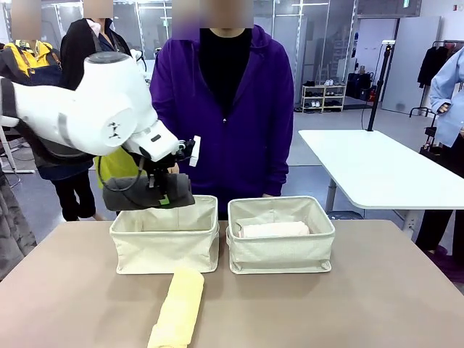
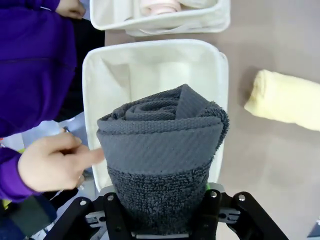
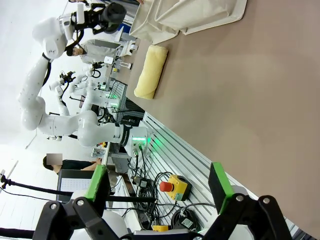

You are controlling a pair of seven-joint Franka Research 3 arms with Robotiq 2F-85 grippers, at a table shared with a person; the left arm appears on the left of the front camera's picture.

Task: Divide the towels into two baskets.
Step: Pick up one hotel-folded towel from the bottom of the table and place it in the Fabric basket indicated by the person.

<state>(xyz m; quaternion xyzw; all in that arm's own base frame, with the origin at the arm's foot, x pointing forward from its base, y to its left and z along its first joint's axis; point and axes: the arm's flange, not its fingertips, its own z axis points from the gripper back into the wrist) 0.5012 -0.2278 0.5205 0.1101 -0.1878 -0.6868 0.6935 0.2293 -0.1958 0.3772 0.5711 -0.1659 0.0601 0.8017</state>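
Observation:
My left gripper (image 1: 156, 185) is shut on the dark grey towel (image 1: 147, 194) and holds it above the left basket (image 1: 164, 251). In the left wrist view the grey roll (image 2: 162, 145) hangs over that empty basket (image 2: 150, 46). The right basket (image 1: 281, 254) holds a pale pink towel (image 2: 159, 6). A pale yellow towel (image 1: 177, 308) lies on the table in front of the left basket. My right gripper (image 3: 159, 182) is open.
A person in a purple hoodie (image 1: 225, 109) stands close behind the baskets. Their hand (image 2: 50, 162) points with a finger at the left basket's far rim, right beside the grey towel. The brown table (image 1: 377, 304) is bare on the right.

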